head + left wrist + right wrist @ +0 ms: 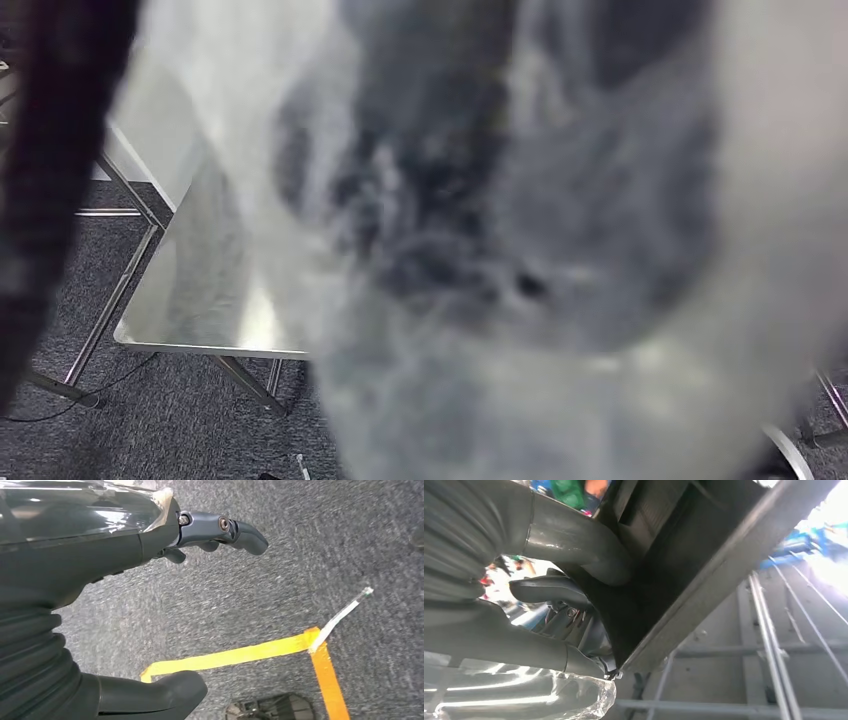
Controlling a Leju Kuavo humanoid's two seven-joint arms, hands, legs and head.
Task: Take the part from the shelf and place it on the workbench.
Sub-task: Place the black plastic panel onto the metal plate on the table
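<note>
- The left hand (200,537) hangs with nothing in it: the dark fingers (240,530) reach out together, slightly bent, and the thick thumb (165,692) stands well apart from them.
- The right hand (569,610) grips a dark flat part (674,565): the thumb (579,545) presses one face, the fingers (549,590) curl against the other.
- In the head view a blurred grey mass sits very near the lens; whether it is an arm cannot be told.
</note>
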